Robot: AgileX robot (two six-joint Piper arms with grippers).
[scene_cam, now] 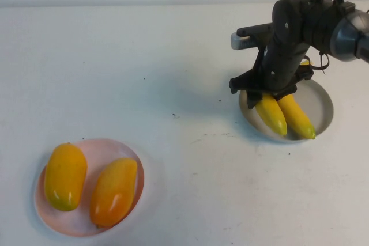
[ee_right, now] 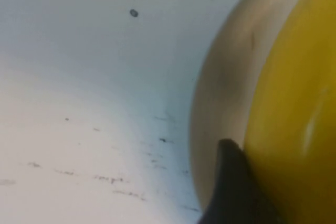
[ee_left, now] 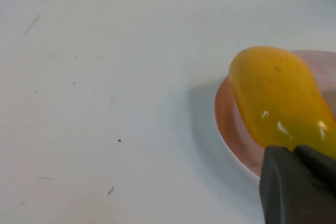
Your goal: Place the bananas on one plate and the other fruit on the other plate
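Two yellow bananas (scene_cam: 271,113) (scene_cam: 297,116) lie side by side on the grey plate (scene_cam: 323,105) at the right. My right gripper (scene_cam: 270,99) is down over their far ends, opening at the left banana (ee_right: 294,103). One dark finger (ee_right: 231,182) is at its side above the plate's rim (ee_right: 220,93). Two orange-yellow mango-like fruits (scene_cam: 65,176) (scene_cam: 113,191) lie on the pale pink plate (scene_cam: 104,148) at the front left. My left gripper (ee_left: 296,182) is out of the high view. It is shut and empty, near one fruit (ee_left: 278,98) on the pink plate (ee_left: 231,124).
The white tabletop (scene_cam: 173,73) lies bare between the two plates, with small dark specks. The right arm's black body (scene_cam: 300,27) rises over the grey plate's far side.
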